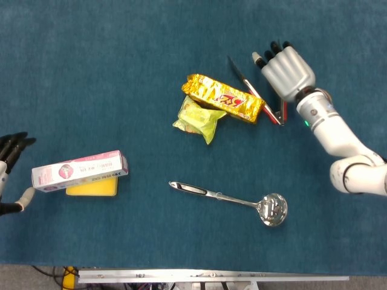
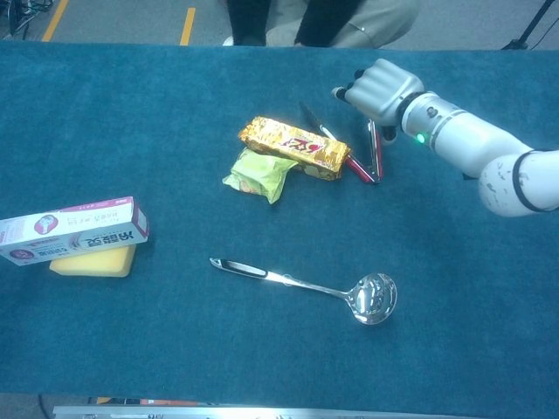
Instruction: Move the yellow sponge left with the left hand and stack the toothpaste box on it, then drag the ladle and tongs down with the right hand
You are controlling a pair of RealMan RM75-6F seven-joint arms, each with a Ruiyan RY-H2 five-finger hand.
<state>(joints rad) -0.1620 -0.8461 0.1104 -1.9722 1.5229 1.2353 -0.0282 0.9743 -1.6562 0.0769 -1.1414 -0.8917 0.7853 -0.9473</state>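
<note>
Hovering over the far ends of the tongs point(image 1: 266, 96), whose arms run up-counter from a hinge nearer the robot, the right hand point(image 1: 285, 67) holds nothing, fingers loosely extended, while the ladle point(image 1: 239, 201) lies crosswise well below.

head view: looks straight down from above, table fills frame, its near edge at 6 o'clock | chest view: lower, tilted forward toward 12 o'clock, floor beyond far edge | shared: ladle point(image 1: 234, 199) point(image 2: 312, 286), tongs point(image 1: 261, 96) point(image 2: 366, 151), toothpaste box point(image 1: 79, 171) point(image 2: 72, 230)
</note>
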